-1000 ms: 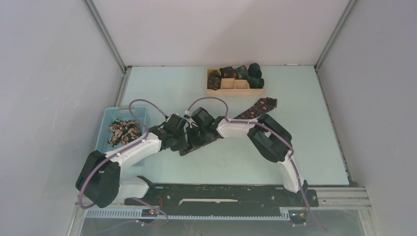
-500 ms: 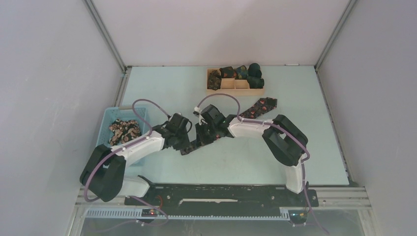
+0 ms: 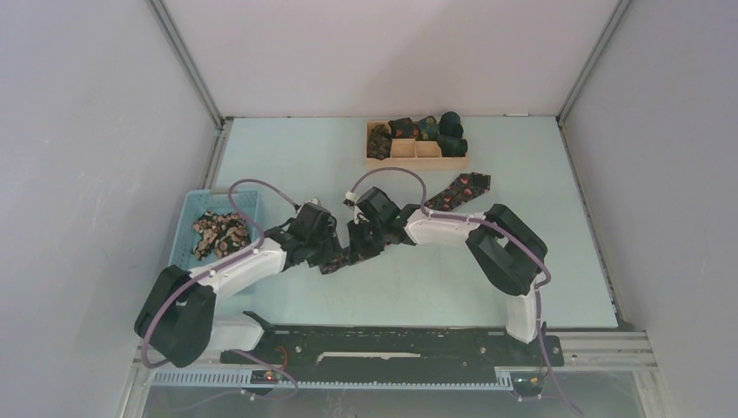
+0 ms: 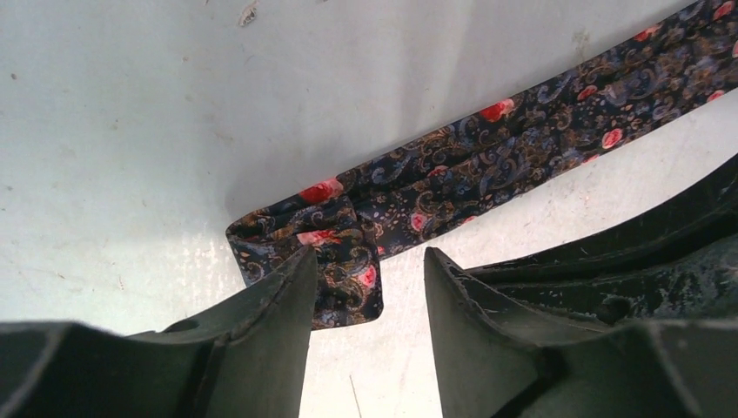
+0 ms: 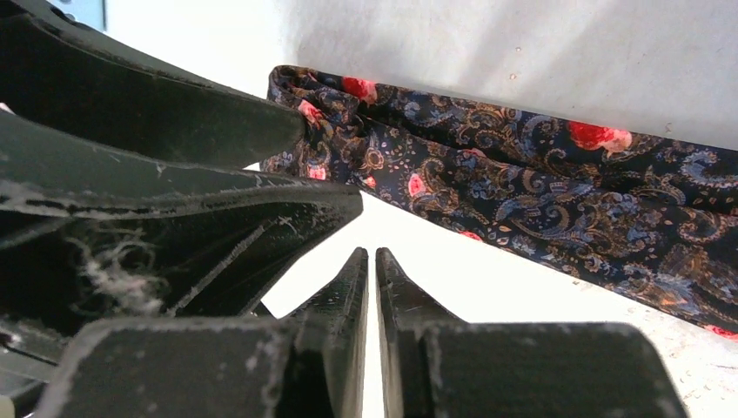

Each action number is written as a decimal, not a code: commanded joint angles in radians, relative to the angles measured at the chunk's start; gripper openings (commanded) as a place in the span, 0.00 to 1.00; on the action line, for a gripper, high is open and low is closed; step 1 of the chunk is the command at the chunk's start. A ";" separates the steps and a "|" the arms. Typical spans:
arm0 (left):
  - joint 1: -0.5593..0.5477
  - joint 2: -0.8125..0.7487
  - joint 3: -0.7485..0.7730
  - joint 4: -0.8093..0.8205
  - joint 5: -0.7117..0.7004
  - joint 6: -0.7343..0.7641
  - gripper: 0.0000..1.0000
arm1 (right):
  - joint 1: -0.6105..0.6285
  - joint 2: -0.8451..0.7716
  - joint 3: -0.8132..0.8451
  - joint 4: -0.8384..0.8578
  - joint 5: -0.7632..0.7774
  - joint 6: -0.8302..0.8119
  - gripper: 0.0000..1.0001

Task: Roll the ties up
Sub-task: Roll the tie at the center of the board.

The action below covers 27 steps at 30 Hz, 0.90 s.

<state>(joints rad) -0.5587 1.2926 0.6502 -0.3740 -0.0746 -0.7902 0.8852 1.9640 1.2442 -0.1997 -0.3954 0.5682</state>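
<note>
Fingers (image 4: pixel 261 331) of left gripper (image 4: pixel 370 266) parted to a middling gap, low over the table (image 4: pixel 113 131), astride the folded-over end of a tie (image 4: pixel 487 165). One finger edge touching the fold, nothing clamped. Right gripper (image 5: pixel 372 257) pinched almost closed, only a slit between the tips and nothing in it. Set just beside the same tie, close to the left gripper's fingers.

Along the far edge, a wooden tray (image 3: pixel 416 163): rolled ties (image 3: pixel 448 131) crowding the far row and the right end, two near compartments showing bare wood. At the left edge, a blue basket (image 3: pixel 250 198) holding a heap of loose ties (image 3: pixel 218 231), unrolled.

Tie on the table stretched diagonally from the two grippers toward the tray's right corner, its wide end near the tray but apart from it. Open table right of the right arm, in front of the grippers, and across the far left. Walls close on three sides. Both arms bent inward and meeting mid-table, left arm crossing the basket's near right corner in the top view.
</note>
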 commanded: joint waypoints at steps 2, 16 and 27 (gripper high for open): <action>0.000 -0.095 -0.045 0.059 -0.013 -0.027 0.60 | 0.002 -0.074 0.005 0.026 -0.006 0.006 0.11; 0.000 -0.230 -0.100 0.076 -0.050 -0.024 0.69 | 0.011 -0.075 0.006 0.077 -0.021 0.051 0.26; 0.004 -0.384 -0.101 -0.038 -0.132 -0.014 0.70 | 0.026 -0.054 0.032 0.080 -0.025 0.064 0.31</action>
<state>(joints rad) -0.5587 0.9699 0.5327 -0.3466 -0.1349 -0.8108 0.8963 1.9366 1.2442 -0.1535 -0.4145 0.6220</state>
